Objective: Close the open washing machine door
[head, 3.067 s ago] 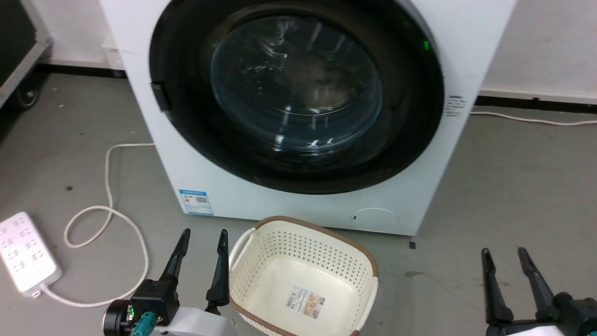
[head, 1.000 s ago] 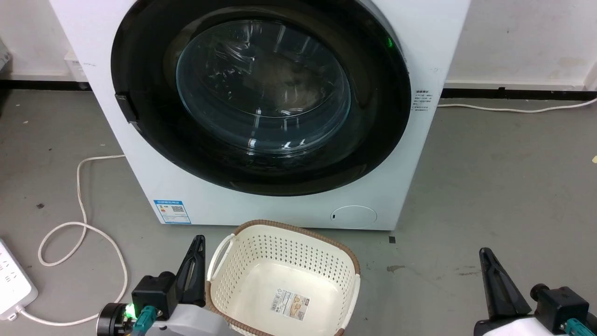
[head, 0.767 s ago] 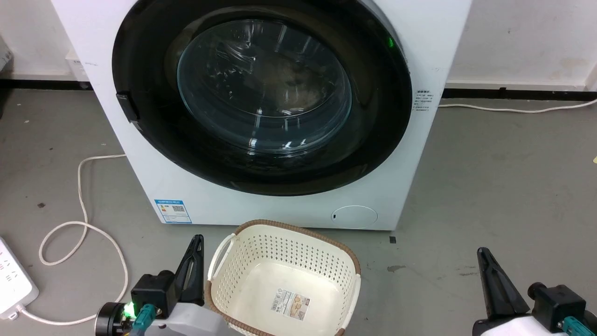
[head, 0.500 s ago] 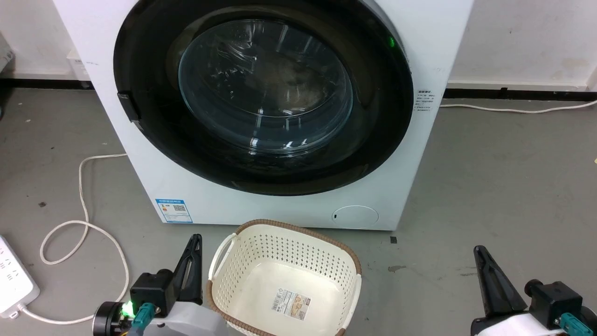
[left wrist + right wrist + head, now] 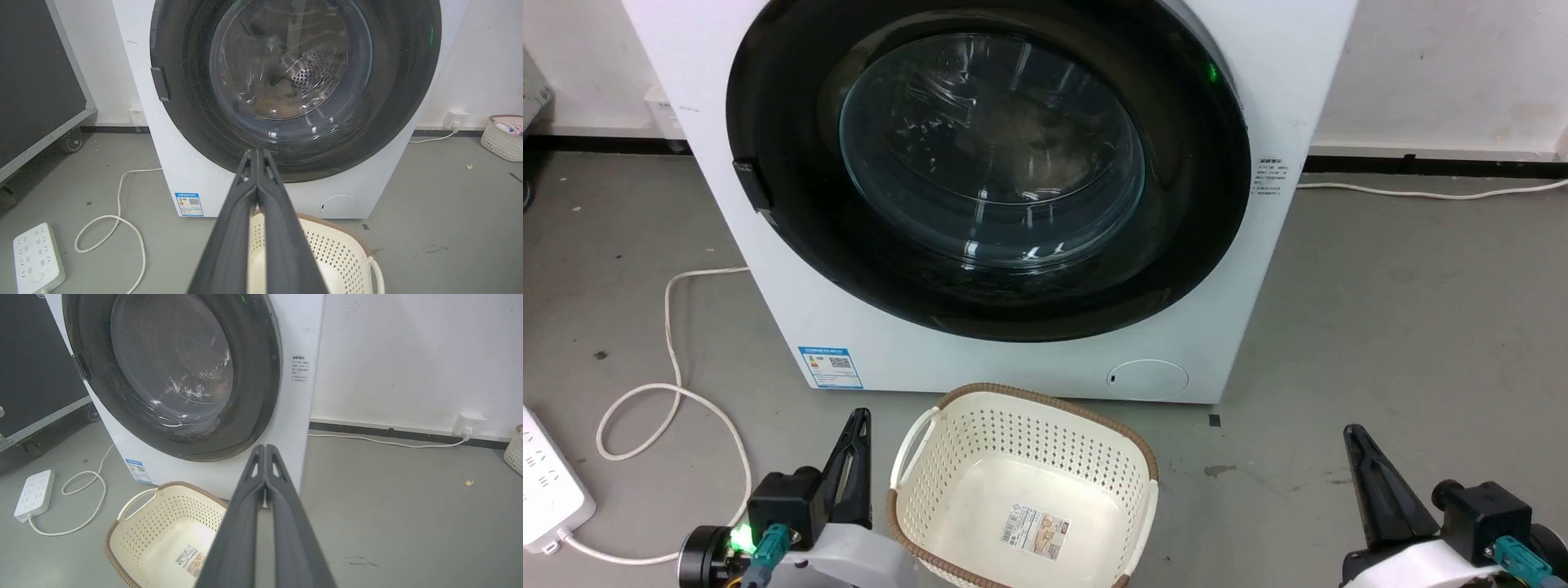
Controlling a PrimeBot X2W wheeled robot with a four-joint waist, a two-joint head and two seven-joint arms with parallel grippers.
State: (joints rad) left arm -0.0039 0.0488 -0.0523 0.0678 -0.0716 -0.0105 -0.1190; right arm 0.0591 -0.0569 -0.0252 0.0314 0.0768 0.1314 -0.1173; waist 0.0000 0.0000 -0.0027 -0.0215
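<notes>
**A:** Nearest the camera, the left gripper [image 5: 856, 418] sits low on the left. Its two dark fingers are pressed tight together with nothing between them, and they point up towards the machine.

**B:** Same story on the other side. The right gripper [image 5: 1353, 434] is low on the right, pinched together and empty, leaning a touch leftward. Both are well apart from the machine.

**A:** Between them the cream basket [image 5: 1145, 447] stands on the floor, a label stuck on its bottom, just in front of the washing machine [image 5: 1013, 367].

**B:** Now the washing machine door [image 5: 1192, 212]. It's round, so no long side to call. Its face is turned straight at the robot and lies flat against the white front.

**A:** There's a glossy black ring with bulging clear glass at the centre. The left wrist view shows the drum's punched steel through it.

**B:** A small dark tab [image 5: 752, 184] sits on its left edge and a green light [image 5: 1213, 72] glows upper right. Below are the blue label [image 5: 830, 367] and the round hatch [image 5: 1147, 379], and behind is the white wall [image 5: 1421, 65].
</notes>
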